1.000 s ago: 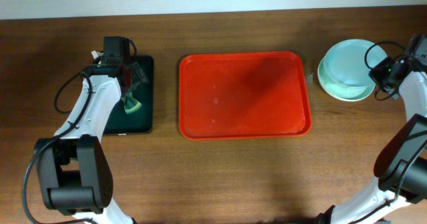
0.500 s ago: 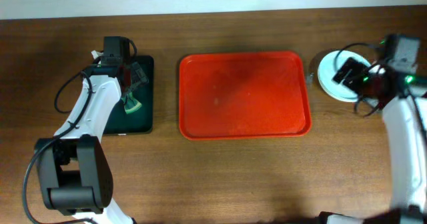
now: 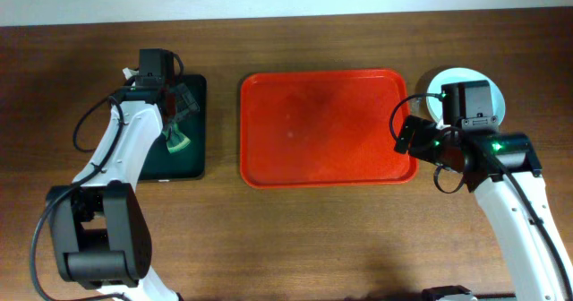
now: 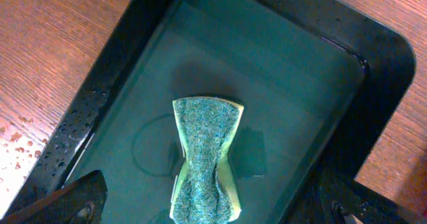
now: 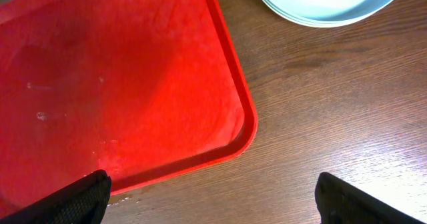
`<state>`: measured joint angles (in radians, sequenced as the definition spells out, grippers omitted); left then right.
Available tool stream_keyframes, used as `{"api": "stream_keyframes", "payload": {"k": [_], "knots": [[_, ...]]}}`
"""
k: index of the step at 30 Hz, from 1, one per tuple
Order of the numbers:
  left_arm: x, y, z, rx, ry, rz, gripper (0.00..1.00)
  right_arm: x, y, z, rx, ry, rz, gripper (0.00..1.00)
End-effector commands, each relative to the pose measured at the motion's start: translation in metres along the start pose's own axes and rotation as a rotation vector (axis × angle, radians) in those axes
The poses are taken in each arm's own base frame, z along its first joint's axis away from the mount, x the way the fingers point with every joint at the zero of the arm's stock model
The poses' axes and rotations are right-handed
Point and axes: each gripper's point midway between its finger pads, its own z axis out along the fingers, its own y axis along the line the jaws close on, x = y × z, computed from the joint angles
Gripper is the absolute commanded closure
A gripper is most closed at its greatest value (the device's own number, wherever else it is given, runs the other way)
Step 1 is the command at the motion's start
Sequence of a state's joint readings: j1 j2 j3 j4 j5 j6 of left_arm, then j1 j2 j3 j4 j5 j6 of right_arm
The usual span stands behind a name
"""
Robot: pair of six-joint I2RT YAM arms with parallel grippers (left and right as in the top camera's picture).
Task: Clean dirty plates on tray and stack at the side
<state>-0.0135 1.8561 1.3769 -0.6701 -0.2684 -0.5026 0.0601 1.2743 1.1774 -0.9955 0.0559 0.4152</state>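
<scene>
The red tray (image 3: 328,128) lies mid-table with nothing on it; only a few water drops show on it in the right wrist view (image 5: 120,71). The pale mint plates (image 3: 466,73) sit stacked on the table right of the tray, partly hidden under my right wrist. Their near rim shows in the wrist view (image 5: 327,1). My right gripper (image 3: 410,136) hovers open over the tray's near right corner (image 5: 217,201), holding nothing. My left gripper (image 3: 177,108) hangs open above the sponge (image 4: 203,161), its jaws well clear on both sides (image 4: 210,211).
A black tray (image 3: 195,158) of teal water holds the green-and-yellow sponge (image 3: 177,141) left of the red tray. Its rim (image 4: 100,97) is wet, and drops lie on the wood beside it. Bare wooden table runs along the front.
My right arm left the plate stack's right rim, swung left and nearer, and now stands with open jaws at the tray's right edge. The left arm has not moved.
</scene>
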Motion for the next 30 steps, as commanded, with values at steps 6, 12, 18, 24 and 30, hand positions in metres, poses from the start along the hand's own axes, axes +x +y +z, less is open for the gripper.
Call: {"api": "stream_keyframes", "payload": {"k": [6, 12, 18, 24, 30], "knots": [[-0.003, 0.002, -0.003, 0.002, -0.008, -0.01, 0.01, 0.03, 0.033, -0.005, -0.369, -0.412, -0.296, 0.02], [-0.003, 0.002, -0.003, 0.002, -0.008, -0.01, 0.01, 0.057, 0.019, -0.022, -0.482, -0.906, -0.326, 0.02], [-0.003, 0.002, -0.003, 0.002, -0.008, -0.01, 0.01, 0.065, 0.01, -0.024, -0.475, -1.022, -0.332, 0.02], [-0.003, 0.002, -0.003, 0.002, -0.008, -0.01, 0.01, 0.067, -0.01, -0.005, -0.371, -0.964, -0.282, 0.02], [-0.003, 0.002, -0.003, 0.002, -0.008, -0.011, 0.01, 0.067, -0.009, -0.006, -0.376, -0.963, -0.284, 0.02]]}}
